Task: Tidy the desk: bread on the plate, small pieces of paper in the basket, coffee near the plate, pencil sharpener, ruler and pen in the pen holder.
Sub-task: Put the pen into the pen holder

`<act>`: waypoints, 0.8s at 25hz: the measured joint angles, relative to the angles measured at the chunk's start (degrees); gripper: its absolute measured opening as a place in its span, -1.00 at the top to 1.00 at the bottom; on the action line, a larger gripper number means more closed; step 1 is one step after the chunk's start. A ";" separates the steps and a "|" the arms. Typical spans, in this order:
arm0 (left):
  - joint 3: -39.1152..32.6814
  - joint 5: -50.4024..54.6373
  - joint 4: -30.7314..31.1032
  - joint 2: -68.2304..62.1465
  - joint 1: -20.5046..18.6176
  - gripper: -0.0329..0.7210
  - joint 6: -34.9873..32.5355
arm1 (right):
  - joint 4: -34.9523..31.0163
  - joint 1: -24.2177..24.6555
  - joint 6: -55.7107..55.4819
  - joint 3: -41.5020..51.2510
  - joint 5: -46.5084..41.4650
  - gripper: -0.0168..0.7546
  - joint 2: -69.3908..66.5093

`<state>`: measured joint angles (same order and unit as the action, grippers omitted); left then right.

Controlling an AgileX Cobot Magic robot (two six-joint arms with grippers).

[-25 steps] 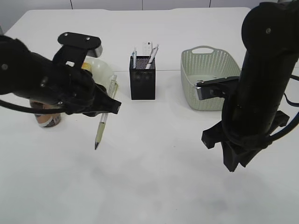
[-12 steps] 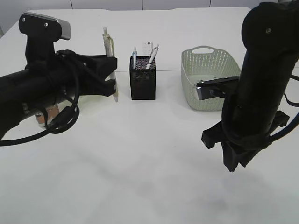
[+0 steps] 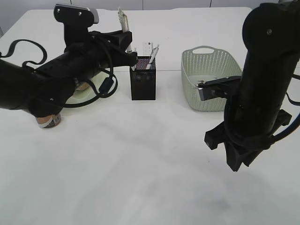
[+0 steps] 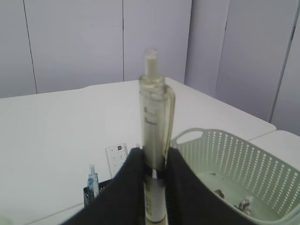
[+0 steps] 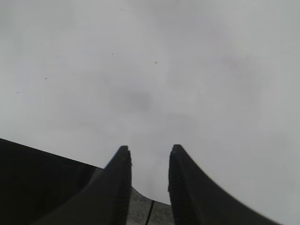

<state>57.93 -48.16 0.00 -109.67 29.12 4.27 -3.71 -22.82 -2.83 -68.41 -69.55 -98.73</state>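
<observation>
My left fingers [image 4: 154, 180] are clamped on a pen [image 4: 154, 140], gripping it low on the barrel so it stands upright with its clip end on top. In the exterior view that pen [image 3: 123, 21] is raised just above and to the left of the black mesh holder [image 3: 143, 79], which already has other pens and a ruler [image 3: 147, 47] standing in it. The basket [image 3: 206, 82] sits to the right of the holder on the white tabletop [image 3: 140, 164], and in my left wrist view paper scraps [image 4: 243, 205] lie on its floor. My right fingers [image 5: 149, 180] are partly spread with nothing between them, pointing down over bare tabletop in front of the basket. The coffee [image 3: 48, 120] stands at the left, mostly hidden behind my left arm, with the plate [image 3: 86, 91] just behind it.
</observation>
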 joint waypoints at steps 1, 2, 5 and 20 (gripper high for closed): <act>1.78 0.00 0.00 -1.06 -0.11 0.72 0.00 | 0.26 0.00 0.00 0.00 0.00 0.34 0.00; 3.54 0.00 0.00 -2.43 -0.22 0.72 0.00 | 0.35 0.00 0.00 0.00 0.00 0.34 0.00; 8.29 0.74 0.00 -5.06 -0.59 0.72 0.00 | 0.59 0.00 0.00 0.00 0.00 0.34 0.00; 23.64 9.42 2.68 -14.16 -2.18 0.72 0.00 | 0.67 0.00 0.00 0.00 0.00 0.34 0.00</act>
<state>81.57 -38.74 2.68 -123.83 26.94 4.27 -3.04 -22.82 -2.83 -68.41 -69.55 -98.73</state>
